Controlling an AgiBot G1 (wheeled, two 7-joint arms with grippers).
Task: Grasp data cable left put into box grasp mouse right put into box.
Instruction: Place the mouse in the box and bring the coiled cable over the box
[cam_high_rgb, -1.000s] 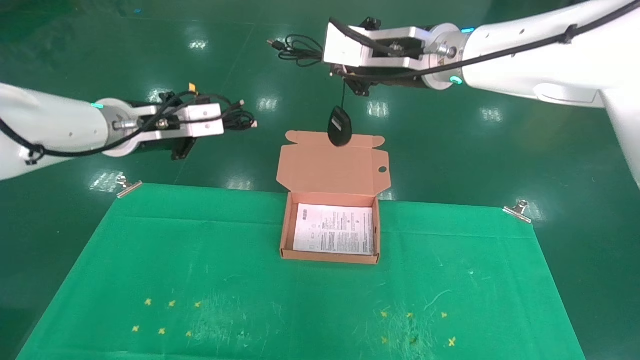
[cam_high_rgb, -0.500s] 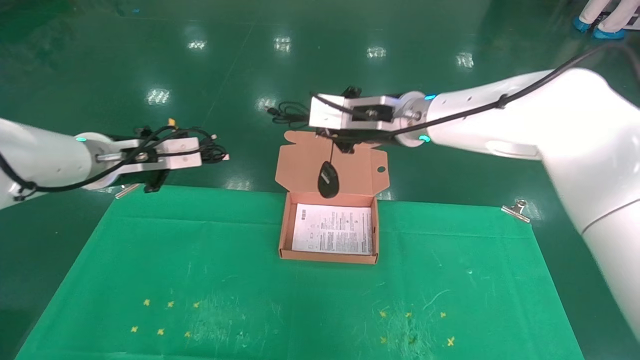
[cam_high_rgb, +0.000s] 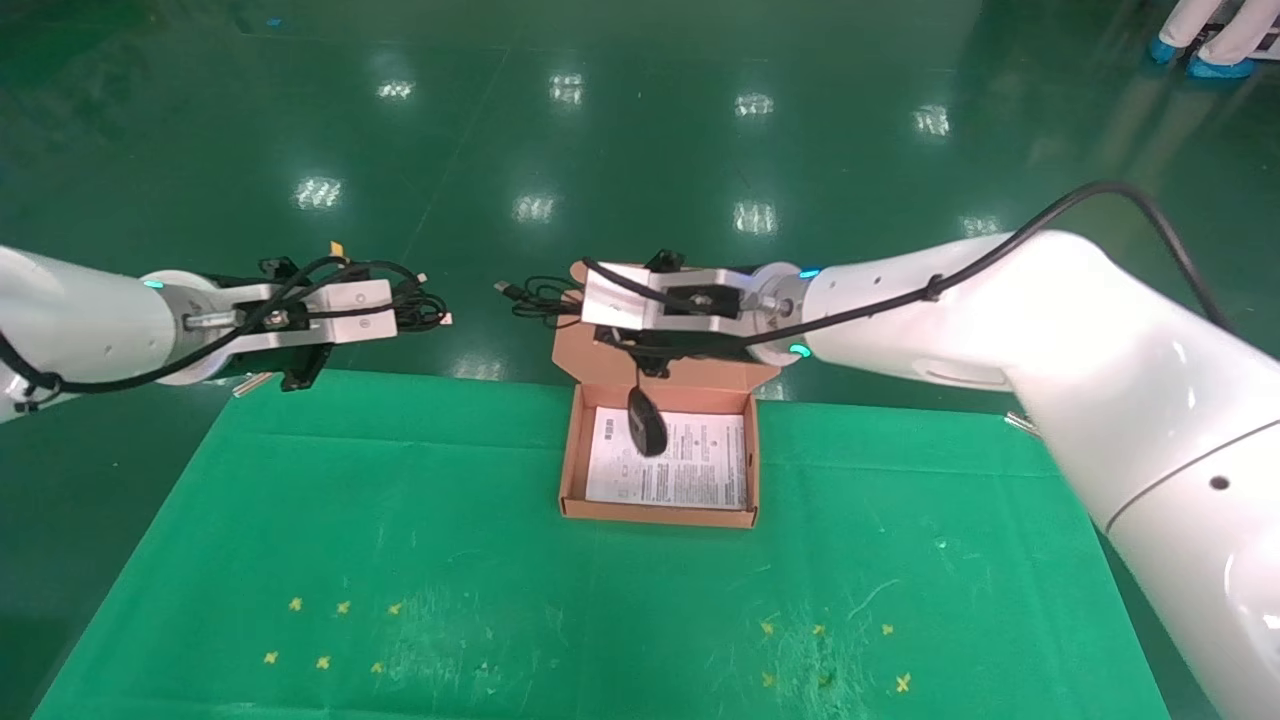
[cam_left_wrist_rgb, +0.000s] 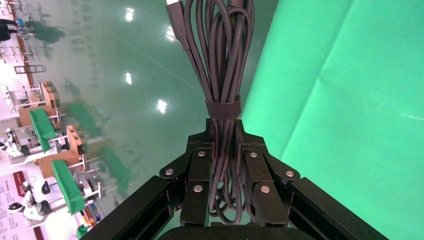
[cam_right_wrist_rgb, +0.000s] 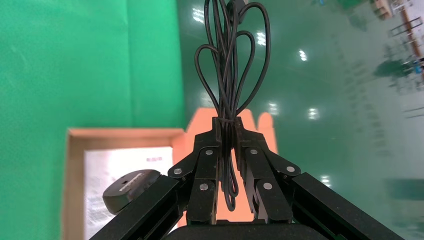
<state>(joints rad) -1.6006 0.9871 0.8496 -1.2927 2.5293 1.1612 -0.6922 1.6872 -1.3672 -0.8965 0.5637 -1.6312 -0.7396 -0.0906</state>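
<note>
The open box (cam_high_rgb: 572, 470) sits at the far middle of the green mat, its lid (cam_high_rgb: 590, 358) standing behind it. My right gripper (cam_right_wrist_rgb: 227, 124) is shut on the bundled cord (cam_right_wrist_rgb: 230, 60) of the mouse. The mouse (cam_high_rgb: 647, 421) hangs from that cord over the box's white sheet (cam_high_rgb: 690, 470); it also shows in the right wrist view (cam_right_wrist_rgb: 131, 187). The right gripper (cam_high_rgb: 575, 305) hovers above the box's back edge. My left gripper (cam_left_wrist_rgb: 223, 127) is shut on the data cable (cam_left_wrist_rgb: 220, 55), a tied black bundle. The left gripper (cam_high_rgb: 405, 310) is held off the mat's far left edge with the cable (cam_high_rgb: 425, 305).
The green mat (cam_high_rgb: 400, 560) covers the table, with yellow cross marks (cam_high_rgb: 330, 635) near the front. A metal clip (cam_high_rgb: 1020, 422) holds the far right edge. Shiny green floor lies beyond the mat.
My right arm has come down and toward me, lowering the hanging mouse from above the lid to over the box's inside. My left arm has dropped lower with the cable.
</note>
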